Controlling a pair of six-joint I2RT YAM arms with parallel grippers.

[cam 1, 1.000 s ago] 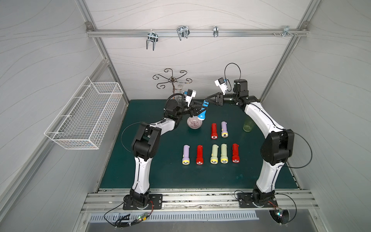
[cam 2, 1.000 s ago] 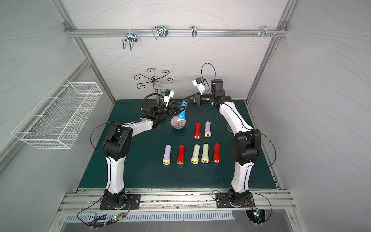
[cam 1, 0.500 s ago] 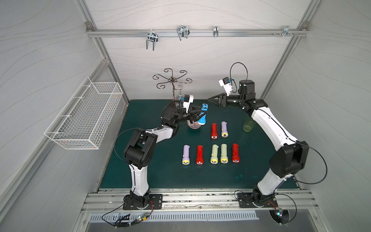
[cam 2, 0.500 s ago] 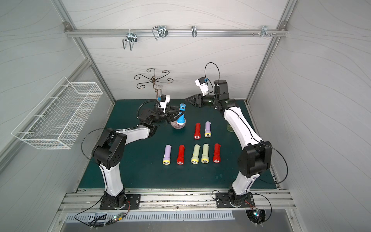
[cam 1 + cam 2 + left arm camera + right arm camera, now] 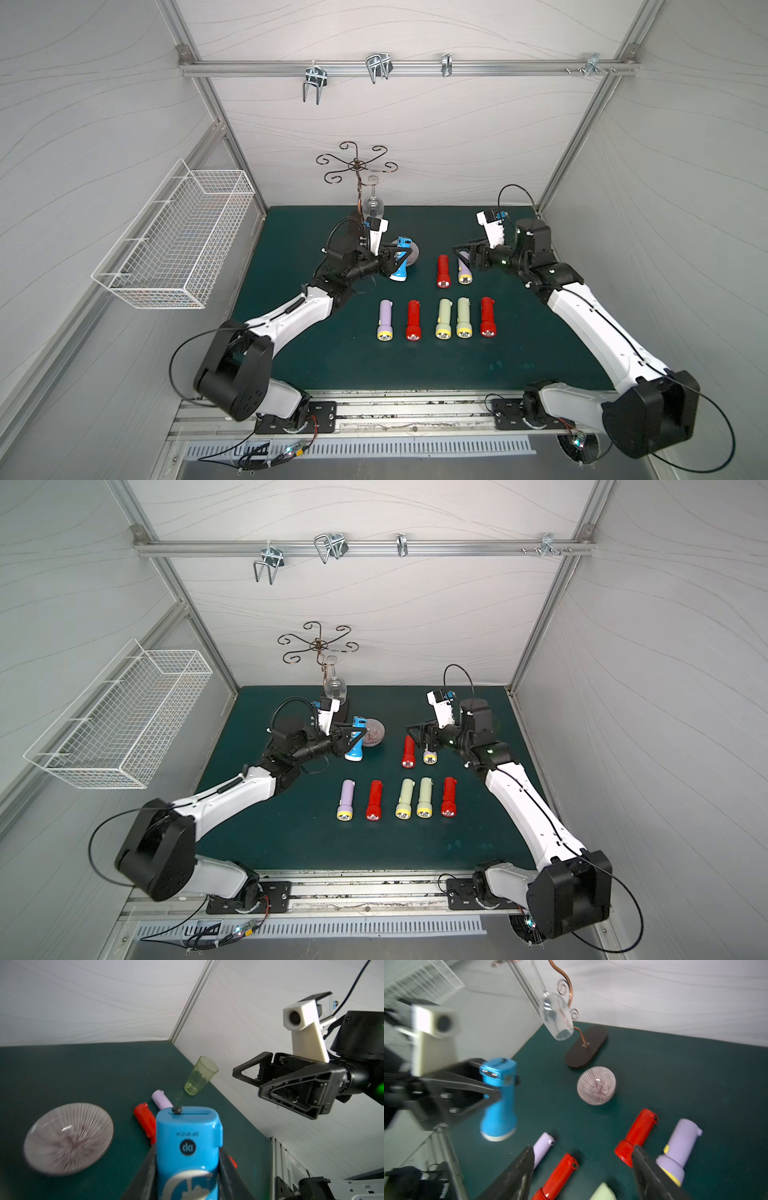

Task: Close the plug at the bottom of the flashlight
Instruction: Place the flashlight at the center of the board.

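Jaws of the left gripper [image 5: 392,261] are clamped round the middle of the blue flashlight [image 5: 187,1132], which stands upright, wide lens end down and tail end up, just beside a ribbed glass bowl [image 5: 414,254] on the green mat [image 5: 332,353]. Across from it the right gripper [image 5: 462,255] hangs with its jaws spread and nothing between them, over a red flashlight [image 5: 443,271] and a lilac flashlight [image 5: 464,273], well apart from the blue one.
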